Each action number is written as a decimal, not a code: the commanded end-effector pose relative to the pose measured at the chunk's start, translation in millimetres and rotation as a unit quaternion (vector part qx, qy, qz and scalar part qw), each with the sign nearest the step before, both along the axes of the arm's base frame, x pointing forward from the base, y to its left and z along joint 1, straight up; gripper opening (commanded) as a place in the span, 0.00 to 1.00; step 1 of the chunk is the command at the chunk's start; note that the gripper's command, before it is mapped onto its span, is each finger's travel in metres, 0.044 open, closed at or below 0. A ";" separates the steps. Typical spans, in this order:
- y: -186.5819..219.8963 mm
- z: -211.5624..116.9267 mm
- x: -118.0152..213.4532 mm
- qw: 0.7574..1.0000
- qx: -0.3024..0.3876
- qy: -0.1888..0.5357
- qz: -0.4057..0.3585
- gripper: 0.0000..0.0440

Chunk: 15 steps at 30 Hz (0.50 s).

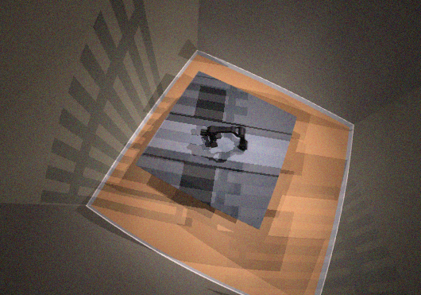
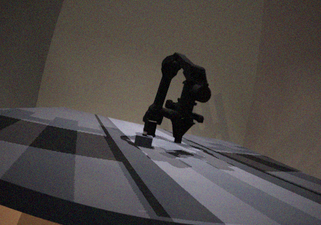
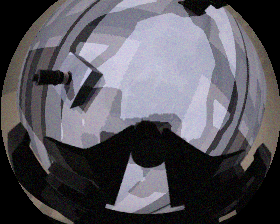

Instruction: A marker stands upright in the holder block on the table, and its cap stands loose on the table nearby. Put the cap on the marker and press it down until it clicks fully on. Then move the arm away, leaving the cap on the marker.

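My gripper (image 3: 148, 144) (image 2: 178, 137) is shut on the cap (image 3: 148, 153), a small dark cylinder between the fingertips in the wrist view. In the exterior view the fingertips are down close to the table; whether the cap touches it cannot be told. The holder block (image 2: 143, 141) (image 3: 86, 86) stands on the table, to the left of the gripper in both of these views. The marker (image 3: 49, 77) stands up from the block, dark with a paler collar near the block. In the exterior view it is hard to separate from the dark arm. The top view shows these things too small to tell apart.
The arm's base (image 2: 150, 128) stands just behind the block in the exterior view. The grey table (image 1: 254, 200) (image 2: 100, 186) carries broad stripes and blocky shadows. An orange-brown floor (image 1: 314, 216) surrounds it.
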<state>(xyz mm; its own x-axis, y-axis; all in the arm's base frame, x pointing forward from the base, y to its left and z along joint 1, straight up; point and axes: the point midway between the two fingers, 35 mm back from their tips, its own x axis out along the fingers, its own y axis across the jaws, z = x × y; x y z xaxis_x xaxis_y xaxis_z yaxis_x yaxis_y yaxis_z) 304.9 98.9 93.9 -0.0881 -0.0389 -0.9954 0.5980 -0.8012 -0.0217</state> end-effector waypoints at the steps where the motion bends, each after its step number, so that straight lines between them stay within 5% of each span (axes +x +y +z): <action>1: -3.3 12.5 4.3 1.000 0.002 -0.013 -0.003 0.12; 15: -35.2 56.3 20.7 0.998 0.018 -0.042 -0.047 0.12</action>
<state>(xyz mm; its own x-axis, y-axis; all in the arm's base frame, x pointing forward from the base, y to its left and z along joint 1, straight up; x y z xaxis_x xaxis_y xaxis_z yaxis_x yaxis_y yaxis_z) 324.4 68.9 142.2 -0.0152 -0.0054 -0.9999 0.5295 -0.8483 -0.0035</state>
